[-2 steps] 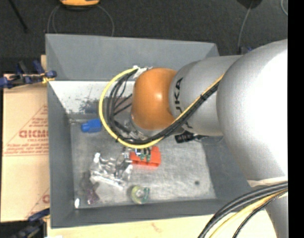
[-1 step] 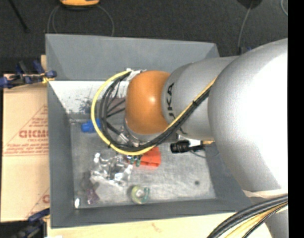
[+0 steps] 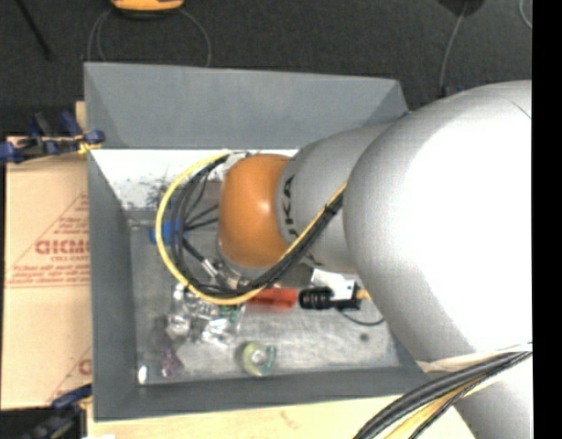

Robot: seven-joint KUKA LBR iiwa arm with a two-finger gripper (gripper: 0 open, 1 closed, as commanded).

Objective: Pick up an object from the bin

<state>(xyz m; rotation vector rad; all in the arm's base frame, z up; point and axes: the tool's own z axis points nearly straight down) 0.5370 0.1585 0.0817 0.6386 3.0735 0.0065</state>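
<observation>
Clear heap (image 3: pixel 191 324) by gripper (image 3: pixel 208 307), grip unreadable; one red block (image 3: pixel 276 297), one black marker (image 3: pixel 323 297), one green roll (image 3: pixel 257 358); grey bin (image 3: pixel 112 337).

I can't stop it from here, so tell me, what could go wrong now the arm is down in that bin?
The gripper sits low in the bin's lower left, with a greenish roll and a small dark thing close by; it may nudge them or come up with nothing. The yellow cable loop hangs near the floor and could snag. The orange-covered wrist could shove the red thing and black pen-like thing beside it.
</observation>
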